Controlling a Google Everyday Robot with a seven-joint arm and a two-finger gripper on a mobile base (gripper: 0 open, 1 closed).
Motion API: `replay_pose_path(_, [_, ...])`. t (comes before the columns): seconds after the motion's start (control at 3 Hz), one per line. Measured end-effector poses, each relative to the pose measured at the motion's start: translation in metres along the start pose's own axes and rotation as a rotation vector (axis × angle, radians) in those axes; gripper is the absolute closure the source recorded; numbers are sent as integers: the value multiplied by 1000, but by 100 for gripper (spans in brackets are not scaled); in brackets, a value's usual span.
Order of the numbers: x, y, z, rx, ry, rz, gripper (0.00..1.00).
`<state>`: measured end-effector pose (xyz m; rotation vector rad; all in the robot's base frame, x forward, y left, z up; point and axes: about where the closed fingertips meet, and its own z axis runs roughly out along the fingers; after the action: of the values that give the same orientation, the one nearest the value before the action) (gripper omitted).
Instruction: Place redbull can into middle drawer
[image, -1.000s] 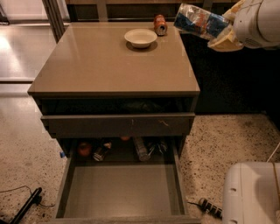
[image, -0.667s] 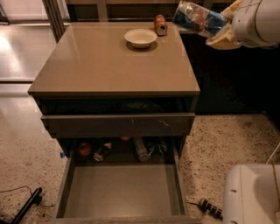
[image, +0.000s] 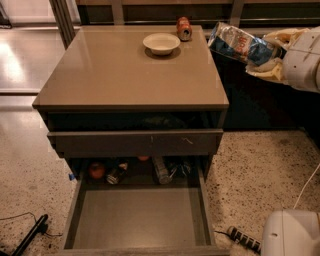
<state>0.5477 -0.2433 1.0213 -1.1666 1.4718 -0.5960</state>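
Pincer (image: 270, 56) clamping slim silver-and-blue redbull can (image: 237, 42) beside tabletop (image: 115, 70) should lower it flat into open grey-brown middle drawer (image: 140, 220).

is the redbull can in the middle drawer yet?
No, the redbull can is held by the gripper in the air off the right edge of the cabinet, well above the open middle drawer.

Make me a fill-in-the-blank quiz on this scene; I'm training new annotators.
The end effector, upper right, is shut on the redbull can, which is ____, not upright.
The middle drawer stands ____.
The cabinet top bears a bowl and ____ orange-red can.
Missing: tilted; open; one.
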Motion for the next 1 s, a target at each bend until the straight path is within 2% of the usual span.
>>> replay_pose_path(0.67, [1,8,6,-12,-12,-14,100])
replay_pose_path(1.0, [6,33,5,-58,-28,-35,100])
